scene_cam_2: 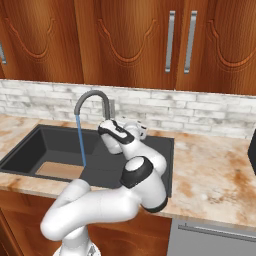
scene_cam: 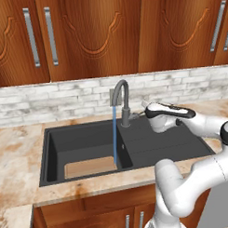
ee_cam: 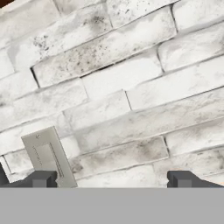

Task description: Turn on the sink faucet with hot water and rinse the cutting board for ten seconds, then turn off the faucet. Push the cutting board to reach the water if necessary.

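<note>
The dark grey sink faucet (scene_cam: pixel 121 102) (scene_cam_2: pixel 93 99) arches over the black sink (scene_cam: pixel 51 150) (scene_cam_2: pixel 30 142). Water (scene_cam: pixel 114 134) (scene_cam_2: pixel 80 142) falls from it as a thin blue stream. The stream comes down at the right end of the tan cutting board (scene_cam: pixel 89 167) (scene_cam_2: pixel 57 170), which lies flat on the basin floor. My gripper (scene_cam: pixel 144 106) (scene_cam_2: pixel 141 131) hovers just right of the faucet's base, close to the small side lever (scene_cam: pixel 136 114). In the hand view my gripper (ee_cam: pixel 111 179) is open, its fingertips (ee_cam: pixel 41 178) wide apart with nothing between them.
The ribbed drainboard (scene_cam: pixel 168 144) lies under my hand, right of the basin. A white brick backsplash (ee_cam: pixel 131 87) with a grey wall plate (ee_cam: pixel 47 156) stands behind the faucet. Wooden cabinets (scene_cam: pixel 108 32) hang above. A dark object (scene_cam_2: pixel 252 150) sits at the counter's far right.
</note>
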